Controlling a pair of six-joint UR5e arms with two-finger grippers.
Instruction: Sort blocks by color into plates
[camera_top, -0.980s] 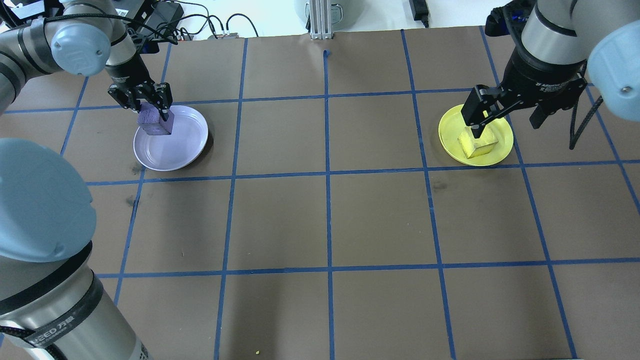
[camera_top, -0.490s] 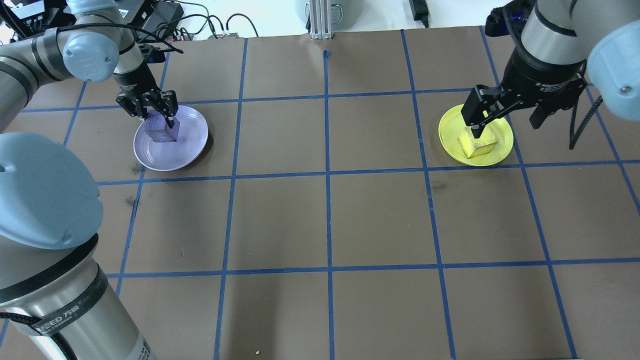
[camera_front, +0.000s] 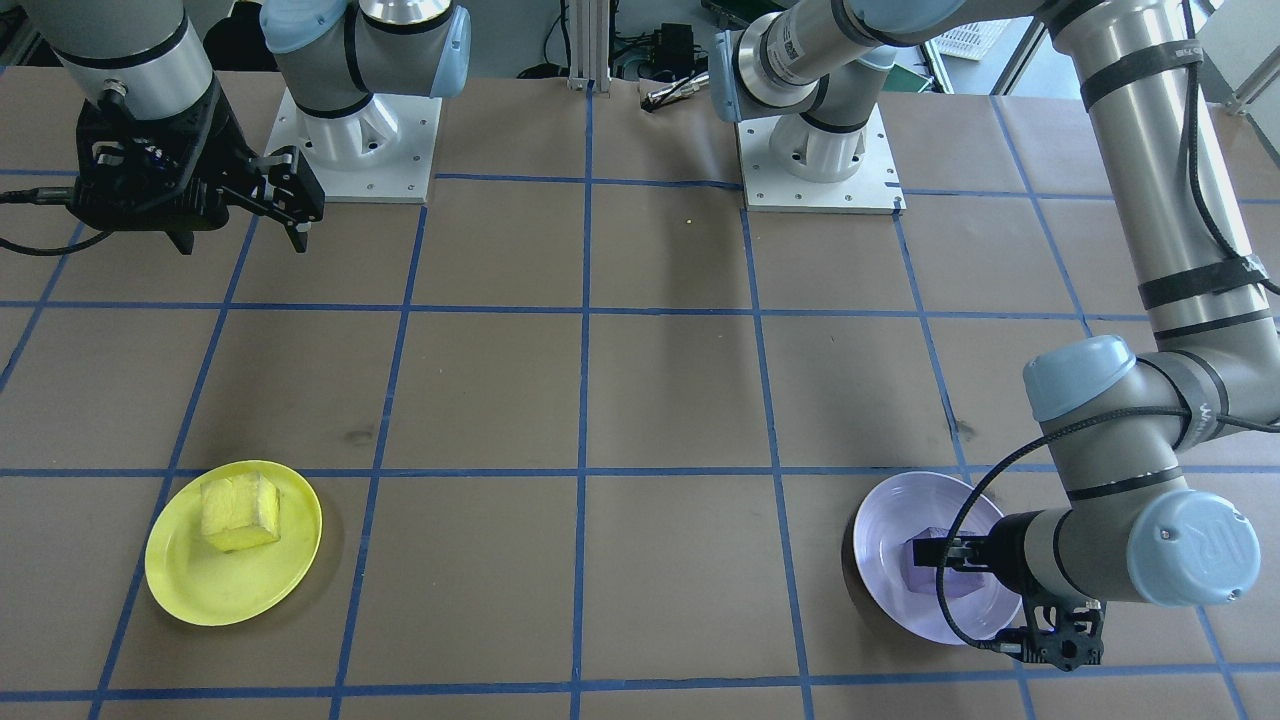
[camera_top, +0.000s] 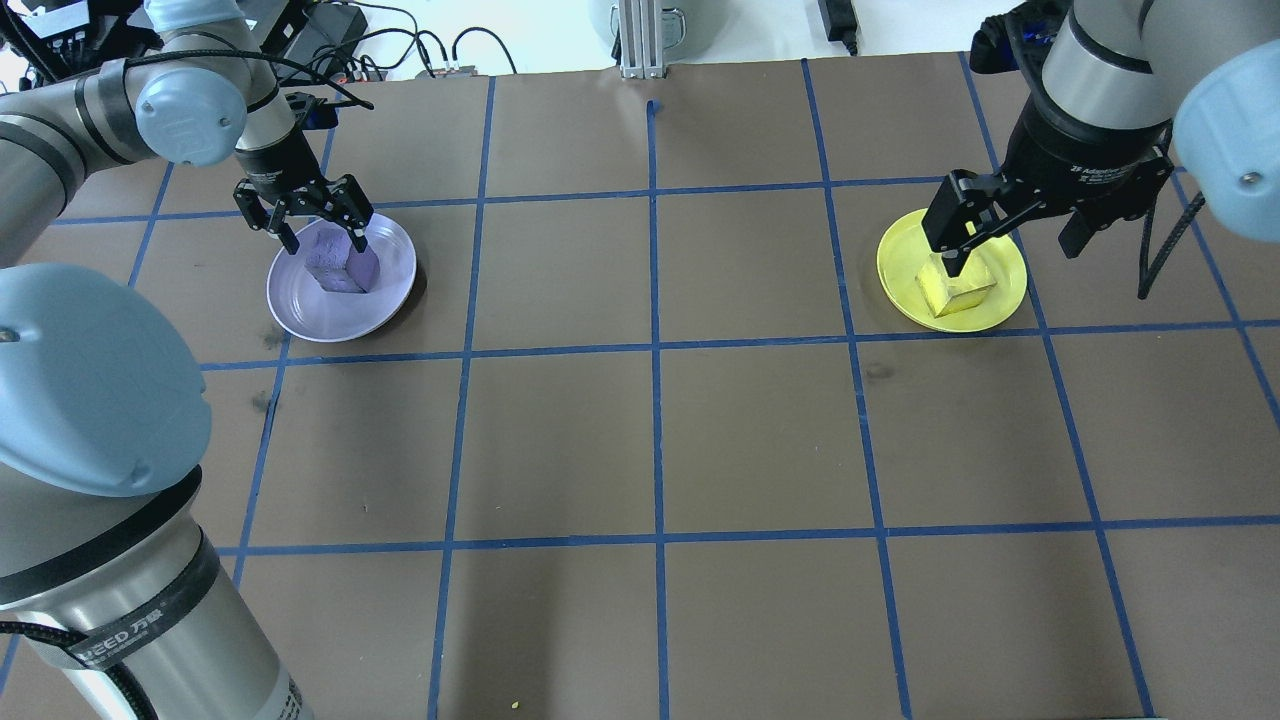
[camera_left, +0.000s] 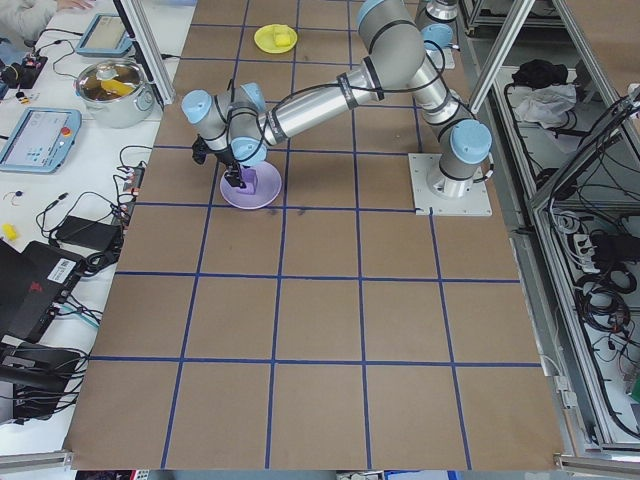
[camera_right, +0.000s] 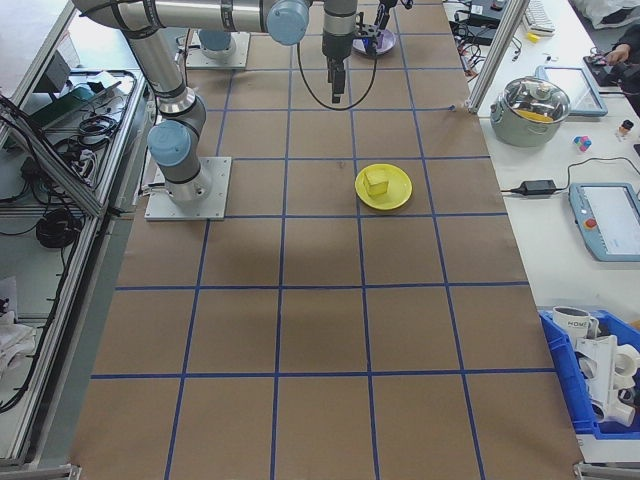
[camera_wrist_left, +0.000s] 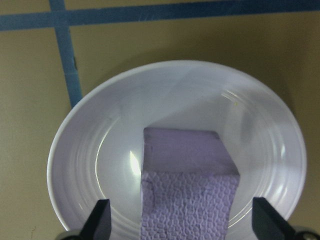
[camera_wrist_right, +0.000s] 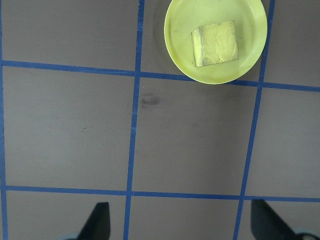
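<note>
The purple block (camera_top: 340, 264) rests in the lavender plate (camera_top: 300, 310) at the far left of the overhead view. My left gripper (camera_top: 324, 240) stands open around it; in the left wrist view the fingertips (camera_wrist_left: 100, 220) flank the purple block (camera_wrist_left: 187, 185) with gaps on both sides, over the lavender plate (camera_wrist_left: 90, 150). On the other side, the yellow block (camera_top: 957, 287) lies in the yellow plate (camera_top: 1008, 285). My right gripper (camera_top: 1012, 235) hangs open high above the table, holding nothing. From the right wrist, the yellow block (camera_wrist_right: 215, 43) and yellow plate (camera_wrist_right: 180, 30) sit far below.
Brown paper with a blue tape grid covers the table. The two arm bases (camera_front: 355, 130) (camera_front: 815, 150) stand at the robot's edge. An aluminium post (camera_top: 640, 40) and cables line the far edge. A lidded pot (camera_right: 535, 105) and a blue bin (camera_right: 600, 375) sit on the side table.
My left gripper came down with the purple block into the lavender plate and opened, leaving the block on the plate. The right arm and yellow block have not moved.
</note>
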